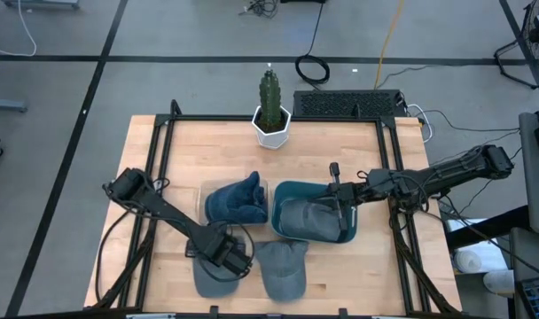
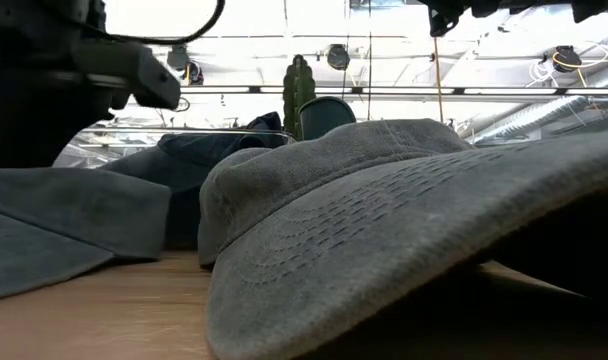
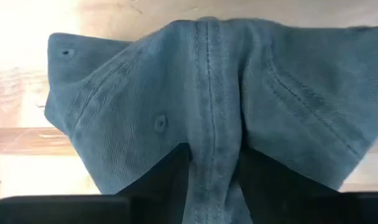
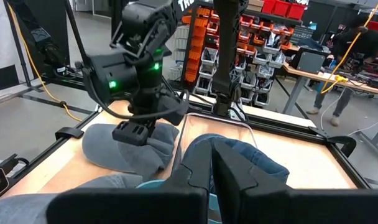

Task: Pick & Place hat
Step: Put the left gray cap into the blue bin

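A grey cap (image 1: 213, 278) lies at the table's near-left, and my left gripper (image 1: 223, 257) is on its crown (image 3: 207, 81), closing on it. A second grey cap (image 1: 283, 268) lies beside it on the wood and fills the low view (image 2: 384, 200). A blue hat (image 1: 237, 202) sits in a clear tray. A teal bin (image 1: 287, 189) holds another grey cap (image 1: 305, 220). My right gripper (image 1: 342, 211) hovers over that bin with fingers shut (image 4: 212, 158) and nothing between them. My left gripper is closing on a raised fold of the grey cap's crown, along its centre seam (image 3: 211, 140), between the two fingers (image 3: 176, 177). The fingers come from above, pointing down. The cap lies on the table (image 4: 114, 149), its cloth bunched up toward the fingers.
A potted cactus (image 1: 270, 111) stands at the far middle of the table. The clear tray (image 1: 207, 190) and the teal bin sit side by side mid-table. Bare wood shows at the far left and near right. A person stands in the room beyond (image 4: 354, 50).
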Available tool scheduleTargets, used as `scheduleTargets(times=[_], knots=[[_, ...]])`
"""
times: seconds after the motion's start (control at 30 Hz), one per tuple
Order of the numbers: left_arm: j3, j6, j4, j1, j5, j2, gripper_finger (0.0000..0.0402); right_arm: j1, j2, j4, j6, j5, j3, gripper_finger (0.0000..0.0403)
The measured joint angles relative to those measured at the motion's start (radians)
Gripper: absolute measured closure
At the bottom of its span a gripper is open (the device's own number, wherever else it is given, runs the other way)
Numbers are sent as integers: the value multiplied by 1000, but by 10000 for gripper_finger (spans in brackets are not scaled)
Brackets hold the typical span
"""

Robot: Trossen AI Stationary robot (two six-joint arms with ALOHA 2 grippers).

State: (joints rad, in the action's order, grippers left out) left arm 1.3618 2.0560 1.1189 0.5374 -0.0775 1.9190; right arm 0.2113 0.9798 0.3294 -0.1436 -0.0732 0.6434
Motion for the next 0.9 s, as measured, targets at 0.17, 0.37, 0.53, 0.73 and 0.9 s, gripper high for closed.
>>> scheduleTargets(times=[0.17,0.37,0.53,0.73,0.9], knots=[[3,-83,-21,-15,-27,0,308,0,0,1,0,0,0,399],[10,-154,-22,-20,-25,-3,390,0,0,1,0,0,0,399],[33,-263,-25,-16,-31,-16,393,0,0,0,0,0,0,399],[169,-427,15,7,11,-16,396,0,0,-1,-2,0,0,399],[293,-568,108,38,15,-16,398,0,0,-1,-3,0,0,399]])
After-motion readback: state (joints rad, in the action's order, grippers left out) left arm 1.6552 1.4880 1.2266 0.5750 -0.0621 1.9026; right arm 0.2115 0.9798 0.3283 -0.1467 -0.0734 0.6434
